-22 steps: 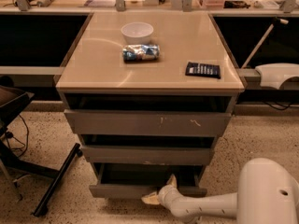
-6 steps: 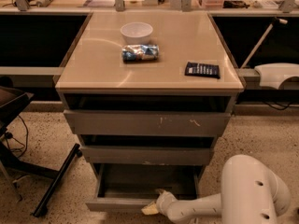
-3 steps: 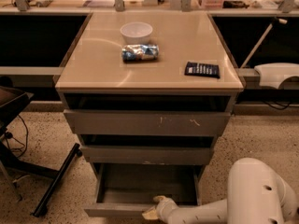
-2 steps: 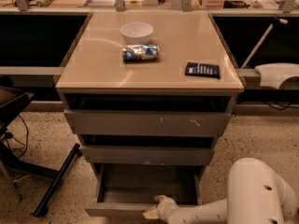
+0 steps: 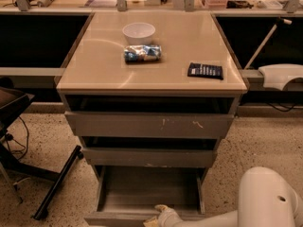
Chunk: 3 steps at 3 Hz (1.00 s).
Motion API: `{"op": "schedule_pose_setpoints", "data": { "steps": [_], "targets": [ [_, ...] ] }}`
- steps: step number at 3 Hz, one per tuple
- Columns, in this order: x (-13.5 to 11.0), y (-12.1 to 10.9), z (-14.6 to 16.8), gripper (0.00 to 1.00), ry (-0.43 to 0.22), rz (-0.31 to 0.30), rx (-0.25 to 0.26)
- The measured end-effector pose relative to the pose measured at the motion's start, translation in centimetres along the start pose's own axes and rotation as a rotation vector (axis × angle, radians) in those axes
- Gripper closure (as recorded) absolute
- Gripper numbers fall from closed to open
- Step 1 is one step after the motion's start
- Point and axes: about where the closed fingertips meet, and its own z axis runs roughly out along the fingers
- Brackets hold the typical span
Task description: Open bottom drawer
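The bottom drawer is pulled well out of the cabinet. Its shallow grey tray shows empty, and its plain front panel sits at the picture's lower edge. My gripper is at the top edge of that front panel, near its middle, at the end of my white arm reaching in from the lower right. Above it are the middle drawer front with a pale chipped edge and the wide top drawer front with white scratches.
On the beige cabinet top stand a white bowl, a blue and silver can on its side and a dark packet. A black chair base stands on the speckled floor at left. A counter runs behind.
The bottom drawer has slid out toward me, from partly open to well open. My gripper has moved down and forward with its front panel.
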Motion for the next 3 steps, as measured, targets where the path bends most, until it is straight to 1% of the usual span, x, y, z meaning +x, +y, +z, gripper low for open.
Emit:
{"op": "schedule_pose_setpoints", "data": {
  "steps": [1, 2, 3],
  "targets": [
    [0.0, 0.0, 0.0, 1.00, 0.000, 0.000, 0.000],
    [1.2, 0.5, -2.2, 1.00, -0.014, 0.008, 0.006],
    [2.5, 1.8, -4.8, 1.00, -0.030, 0.006, 0.020]
  ]
}}
